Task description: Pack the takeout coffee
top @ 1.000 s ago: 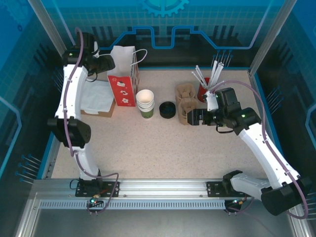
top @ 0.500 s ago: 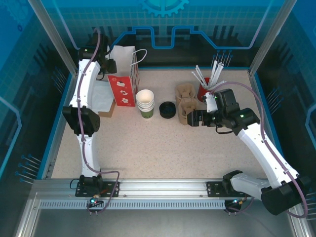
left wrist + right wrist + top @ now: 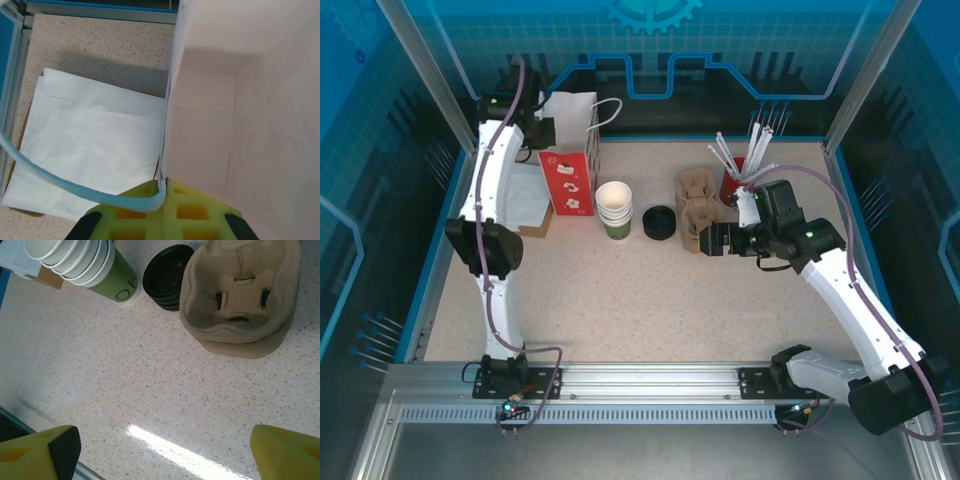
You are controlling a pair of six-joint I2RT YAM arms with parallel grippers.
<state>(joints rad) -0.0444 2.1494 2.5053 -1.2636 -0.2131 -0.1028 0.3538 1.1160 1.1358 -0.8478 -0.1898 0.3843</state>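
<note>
Your left pincer [image 3: 163,191] is clamped on the white bag [image 3: 240,125] wall, up in the worktop's [image 3: 125,380] far left corner. Right pincer [image 3: 162,450] hangs wide apart near the cardboard cup trays [image 3: 240,290]. The green cup stack [image 3: 85,262] and black lids [image 3: 167,275] sit beside them.

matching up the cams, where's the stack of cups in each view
top external: stack of cups mid-table, just right of the bag.
right wrist: the cups at top left, leaning.
left wrist: looks down into the bag.
shared landmark: black lids right beside the cups, in top external and right wrist.
</note>
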